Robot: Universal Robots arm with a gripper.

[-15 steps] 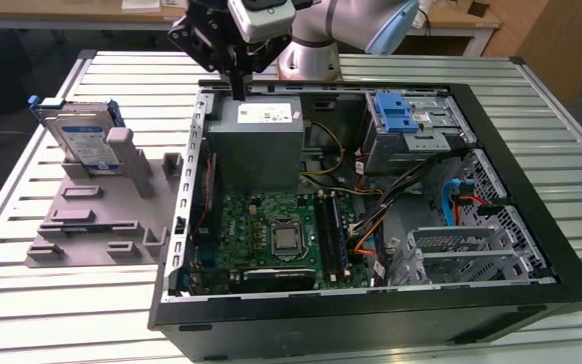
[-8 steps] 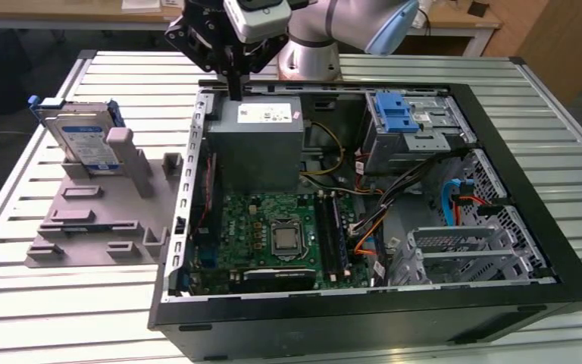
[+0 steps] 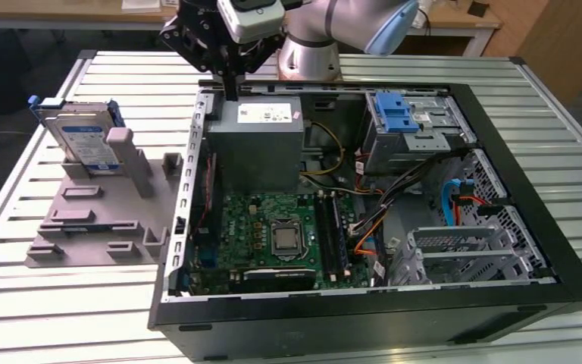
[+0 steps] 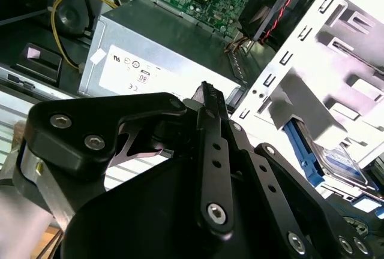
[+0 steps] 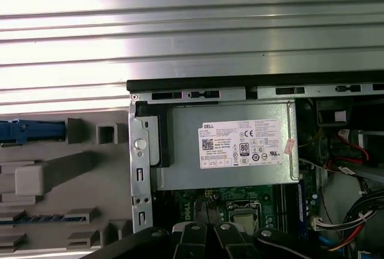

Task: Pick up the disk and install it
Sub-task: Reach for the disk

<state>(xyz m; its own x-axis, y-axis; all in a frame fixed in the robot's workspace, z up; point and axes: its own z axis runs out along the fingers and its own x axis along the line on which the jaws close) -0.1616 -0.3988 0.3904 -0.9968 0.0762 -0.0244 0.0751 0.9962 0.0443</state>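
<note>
Exterior view's left has the disk [image 3: 81, 140] standing on edge in a grey fixture [image 3: 99, 220] beside the open computer case [image 3: 372, 318], while the gripper [image 3: 233, 91], clenched on nothing, hangs above the power supply [image 3: 255, 148] at the case's far edge.

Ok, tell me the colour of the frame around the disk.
Blue; the frame edges the disk, clearest in the exterior view.

An open black computer case [image 3: 372, 326] lies on the slatted metal desk [image 3: 549, 95], a grey plastic fixture [image 3: 89, 220] beside it toward the desk's edge on the exterior view's left. Inside sit a grey power supply [image 3: 255, 148], a blue-latched silver cage [image 3: 417, 136] and a green motherboard [image 3: 255, 227].
</note>
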